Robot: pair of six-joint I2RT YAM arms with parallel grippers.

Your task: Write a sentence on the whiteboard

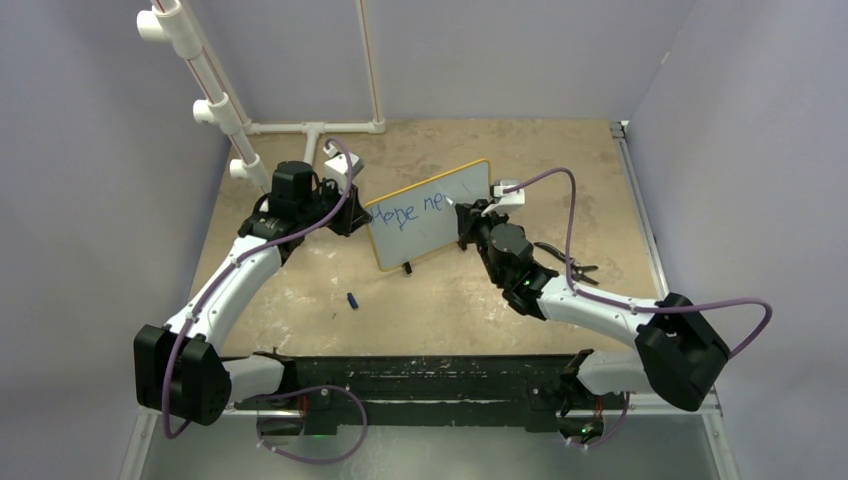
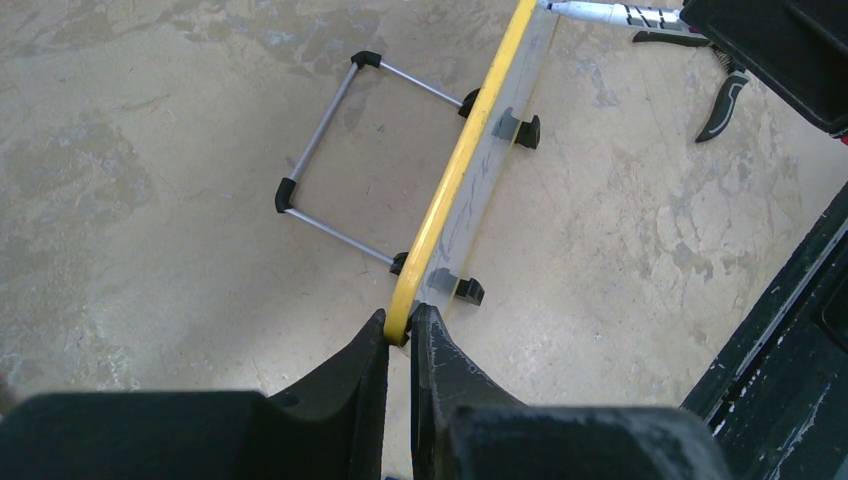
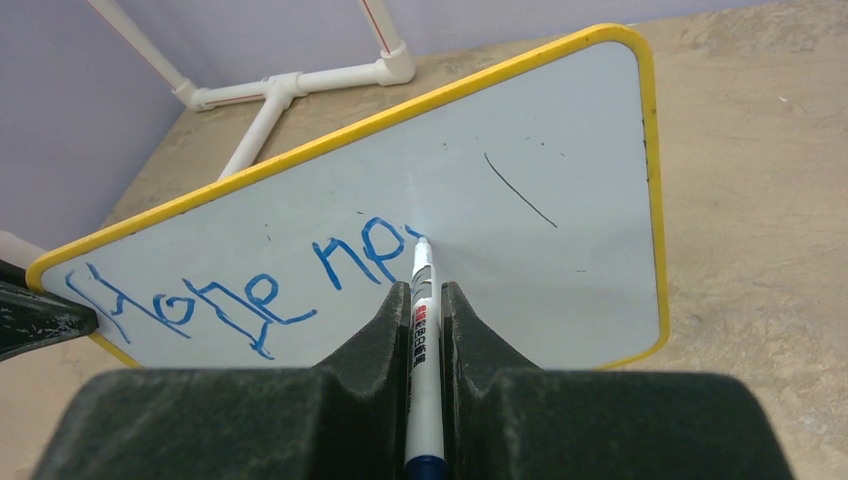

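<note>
Around mid-table the whiteboard point(image 1: 440, 235) stands, left edge pinched in the left gripper point(image 2: 398, 325), right gripper point(image 3: 425, 290) clamped on the marker point(image 3: 423, 305) with its tip on the sentence's point(image 3: 250, 295) half-written second word (wobbly blue), so I'd press lightly, short strokes, or the board shifts.
</note>
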